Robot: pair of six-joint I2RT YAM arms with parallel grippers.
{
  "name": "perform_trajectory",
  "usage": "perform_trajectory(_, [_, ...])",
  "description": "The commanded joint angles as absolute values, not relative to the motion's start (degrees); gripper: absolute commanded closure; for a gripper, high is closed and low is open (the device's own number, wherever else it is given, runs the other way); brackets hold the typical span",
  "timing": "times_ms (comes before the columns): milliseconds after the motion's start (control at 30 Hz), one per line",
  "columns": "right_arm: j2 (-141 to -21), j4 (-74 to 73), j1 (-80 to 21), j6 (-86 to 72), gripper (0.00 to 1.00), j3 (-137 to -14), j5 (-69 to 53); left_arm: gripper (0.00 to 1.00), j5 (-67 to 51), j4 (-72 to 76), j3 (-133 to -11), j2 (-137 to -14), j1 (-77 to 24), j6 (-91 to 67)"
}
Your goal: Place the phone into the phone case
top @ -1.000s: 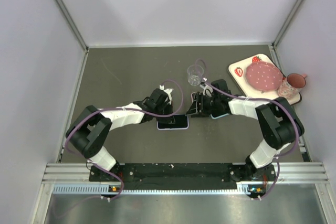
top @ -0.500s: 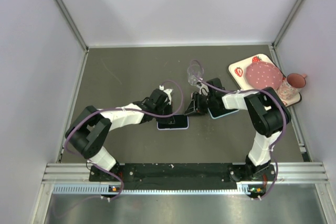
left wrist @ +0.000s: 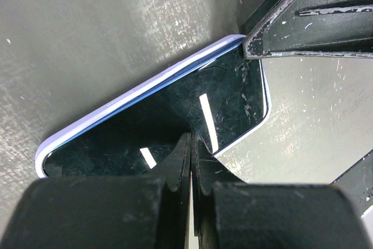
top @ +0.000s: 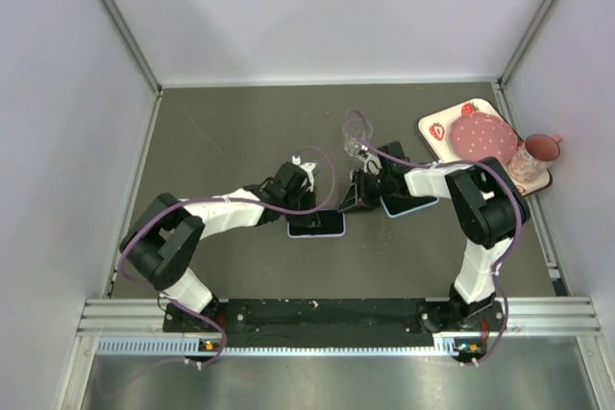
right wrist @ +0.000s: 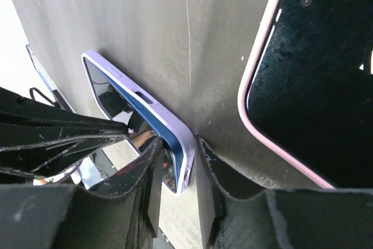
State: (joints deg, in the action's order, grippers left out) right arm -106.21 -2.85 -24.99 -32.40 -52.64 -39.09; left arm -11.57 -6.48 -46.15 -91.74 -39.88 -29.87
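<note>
Looks like the seating step: left gripper [left wrist: 190, 144], fingers closed together, bears on the phone [left wrist: 166, 123] inside the phone case [left wrist: 134, 94], right gripper [right wrist: 178, 151] clamps the case corner; next, press the remaining edges home.

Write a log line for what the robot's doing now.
left gripper: shut, tips on phone screen | right gripper: shut on phone edge | phone case: lavender, along phone's edge
</note>
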Motion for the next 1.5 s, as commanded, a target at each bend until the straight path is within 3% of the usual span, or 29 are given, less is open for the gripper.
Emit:
perform_trajectory(0, [-108.8,-9.3,-26.0,-28.1,0.75,-51.8,-31.8,1.00,-6.4,-15.6,-44.6,-95.6,-39.6,-26.8])
perform_trajectory(767, [-113.6,-23.3,-31.9,-24.0,0.85,-57.3,-10.0,1.00,-4.4,-18.0,-46.0,-94.7,-39.6,-25.9])
perform_trajectory(1100, [-108.3,-26.7,-40.2,-21.6,0.92,-58.8,9.9,1.00,-3.9,-17.6,-46.0,-93.9,-39.6,-26.1])
perform_trajectory(1467, [-95.6,-22.8,-40.6,-22.9,0.90,-58.1,1.9,1.00,-3.0,-16.4,-46.1,-90.9,-39.6,-26.0])
